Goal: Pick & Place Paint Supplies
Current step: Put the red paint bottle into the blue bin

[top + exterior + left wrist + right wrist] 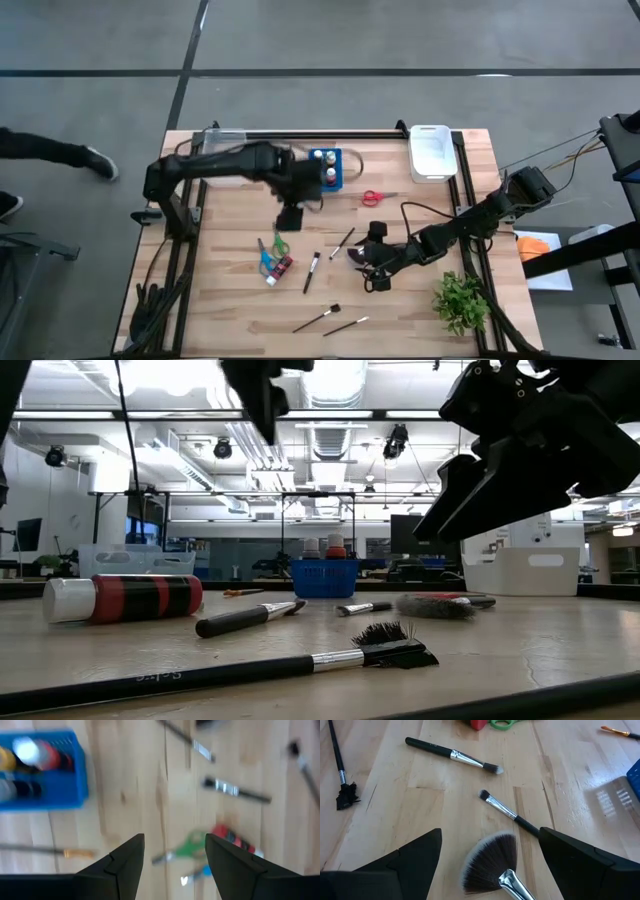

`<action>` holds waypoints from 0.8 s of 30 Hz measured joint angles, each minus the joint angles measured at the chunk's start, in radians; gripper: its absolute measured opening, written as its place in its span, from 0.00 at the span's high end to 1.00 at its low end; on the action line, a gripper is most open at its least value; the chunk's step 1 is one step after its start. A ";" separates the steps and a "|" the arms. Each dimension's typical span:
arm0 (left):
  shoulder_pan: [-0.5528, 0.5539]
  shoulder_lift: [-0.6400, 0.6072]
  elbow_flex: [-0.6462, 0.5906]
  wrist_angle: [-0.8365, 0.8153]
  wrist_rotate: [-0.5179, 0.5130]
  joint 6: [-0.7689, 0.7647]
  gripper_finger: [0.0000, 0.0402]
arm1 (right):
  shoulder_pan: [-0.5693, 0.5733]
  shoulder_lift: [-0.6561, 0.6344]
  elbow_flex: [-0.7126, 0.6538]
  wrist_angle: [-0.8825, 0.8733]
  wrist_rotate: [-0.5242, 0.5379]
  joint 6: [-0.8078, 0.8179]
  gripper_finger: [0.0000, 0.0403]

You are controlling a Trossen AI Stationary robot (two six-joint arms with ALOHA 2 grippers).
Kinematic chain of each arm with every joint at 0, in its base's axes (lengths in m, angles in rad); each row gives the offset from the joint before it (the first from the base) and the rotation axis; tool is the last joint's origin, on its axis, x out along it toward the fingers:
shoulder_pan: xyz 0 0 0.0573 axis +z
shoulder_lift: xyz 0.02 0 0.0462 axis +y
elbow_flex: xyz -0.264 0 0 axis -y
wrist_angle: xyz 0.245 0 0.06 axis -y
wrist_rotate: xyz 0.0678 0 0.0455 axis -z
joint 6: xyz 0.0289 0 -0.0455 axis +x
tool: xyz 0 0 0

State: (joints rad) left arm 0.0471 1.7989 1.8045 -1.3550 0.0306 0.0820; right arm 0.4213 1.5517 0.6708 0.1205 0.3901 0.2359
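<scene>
My left gripper (289,222) (175,837) is open and hovers over the table's middle, just near of the blue bottle holder (325,166). Green-handled scissors (182,847), blue-handled scissors (266,262) and a red-banded paint bottle (281,267) (125,598) lie flat below and ahead of it. My right gripper (366,262) (491,830) is open above a fan brush (487,862) (435,603), its fingers standing on either side of the bristles without touching. Two dark-handled brushes (452,754) (507,812) lie flat beyond it.
Red-handled scissors (375,198) lie right of the blue holder. A white bin (430,150) stands at the far right edge and a green plant (460,300) at the near right corner. Two more brushes (318,318) (345,325) lie near the near edge. An orange-handled brush (50,851) lies by the holder.
</scene>
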 joint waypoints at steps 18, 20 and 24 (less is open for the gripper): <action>-0.277 -0.096 -0.503 0.043 -0.031 -0.551 0.45 | 0.000 0.000 0.004 0.024 -0.007 -0.011 0.18; -0.302 -0.101 -0.542 0.066 -0.029 -0.634 0.45 | 0.000 0.000 0.006 0.026 -0.007 -0.012 0.18; -0.349 -0.101 -0.598 0.124 0.014 -0.746 0.45 | 0.000 0.000 0.006 0.027 -0.007 -0.012 0.18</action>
State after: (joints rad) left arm -0.3024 1.6978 1.2061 -1.2309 0.0444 -0.6638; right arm 0.4213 1.5520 0.6765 0.1472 0.3830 0.2241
